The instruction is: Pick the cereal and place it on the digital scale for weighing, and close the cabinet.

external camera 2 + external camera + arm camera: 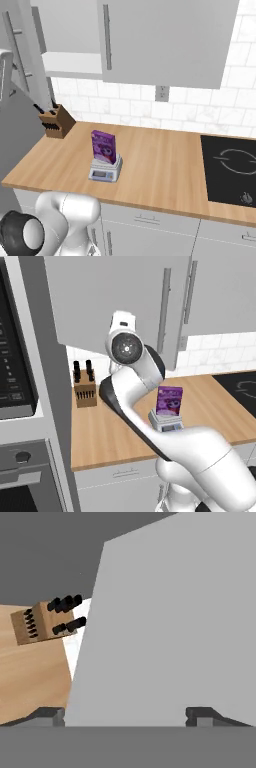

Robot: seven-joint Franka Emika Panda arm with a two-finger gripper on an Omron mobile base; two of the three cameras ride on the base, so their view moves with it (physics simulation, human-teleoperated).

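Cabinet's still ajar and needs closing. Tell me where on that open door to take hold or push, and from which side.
Take the open cabinet door by its flat outer face, near the free edge with the long vertical bar handle, and push from the front towards the cabinet. The broad flat panel fills the space between the fingertips, so a push probably suits better than a pinch.

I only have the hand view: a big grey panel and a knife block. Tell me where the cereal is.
Observer: The cereal stands upright on the digital scale, on the counter to the right of the knife block.
Operator: Now tell me what this grey panel is.
Observer: It is the left cabinet door, swung open. The right base view shows the inner shelf behind it.
Operator: Report the other door.
Observer: The right door is shut, with its bar handle next to the opening.
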